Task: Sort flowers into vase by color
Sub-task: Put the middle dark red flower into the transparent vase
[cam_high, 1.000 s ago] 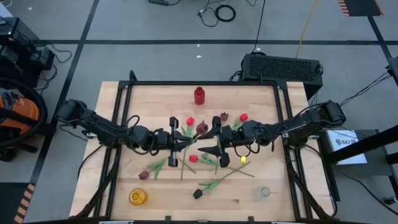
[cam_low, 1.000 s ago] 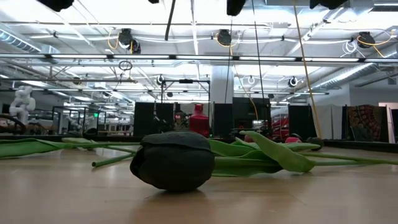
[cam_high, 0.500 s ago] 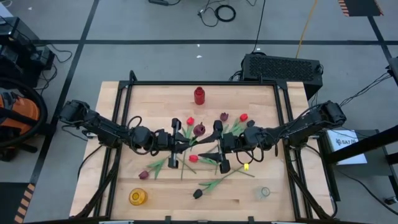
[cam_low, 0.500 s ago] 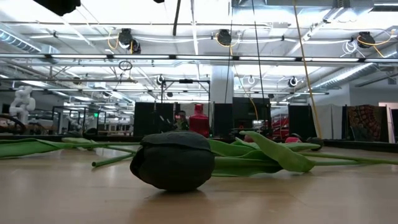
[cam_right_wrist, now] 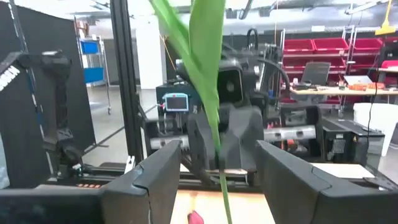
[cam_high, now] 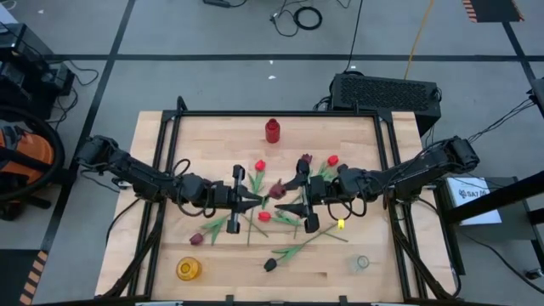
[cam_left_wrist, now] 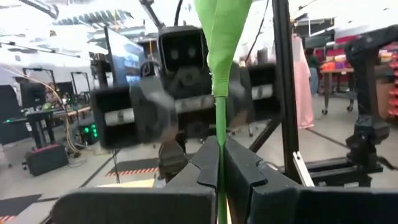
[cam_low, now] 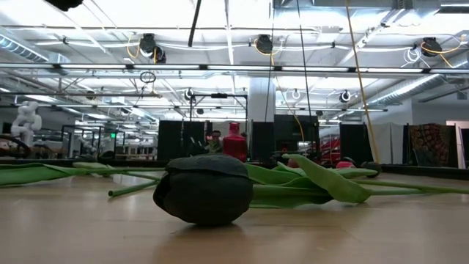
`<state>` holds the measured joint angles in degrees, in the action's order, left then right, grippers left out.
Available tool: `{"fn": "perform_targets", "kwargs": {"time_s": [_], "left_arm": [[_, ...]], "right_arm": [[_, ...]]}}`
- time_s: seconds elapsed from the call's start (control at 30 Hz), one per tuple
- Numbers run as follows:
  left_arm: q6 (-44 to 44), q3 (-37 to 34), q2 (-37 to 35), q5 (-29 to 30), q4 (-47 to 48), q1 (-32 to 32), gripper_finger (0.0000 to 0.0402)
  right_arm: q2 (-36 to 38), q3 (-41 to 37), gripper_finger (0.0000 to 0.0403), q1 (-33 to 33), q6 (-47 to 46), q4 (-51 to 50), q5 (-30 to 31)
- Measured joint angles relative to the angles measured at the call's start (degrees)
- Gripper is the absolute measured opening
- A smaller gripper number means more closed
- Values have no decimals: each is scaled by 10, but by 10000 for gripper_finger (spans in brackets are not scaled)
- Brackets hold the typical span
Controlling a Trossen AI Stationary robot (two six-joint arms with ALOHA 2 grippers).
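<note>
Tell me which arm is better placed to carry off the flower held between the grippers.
Left: the left gripper is shut on the green stem, while the right gripper stands open around the leaf, gripping nothing.

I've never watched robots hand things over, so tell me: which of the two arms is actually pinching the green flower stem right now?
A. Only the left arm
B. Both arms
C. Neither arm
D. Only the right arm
A. In the left wrist view the left gripper has its fingers closed on the green stem, while in the right wrist view the right gripper has its fingers spread wide with the stem hanging free between them.
</note>
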<state>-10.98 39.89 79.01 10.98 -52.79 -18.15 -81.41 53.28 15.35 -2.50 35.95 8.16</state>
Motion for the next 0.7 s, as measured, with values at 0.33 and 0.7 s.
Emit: {"fn": "perform_targets", "kwargs": {"time_s": [0.33,0.7], "left_arm": [[1,38,54,-5,-1,5,12],[1,74,98,-4,-2,9,12]], "right_arm": [[-7,-1,199,0,6,6,-2],[-7,-2,174,0,3,-6,-5]]}}
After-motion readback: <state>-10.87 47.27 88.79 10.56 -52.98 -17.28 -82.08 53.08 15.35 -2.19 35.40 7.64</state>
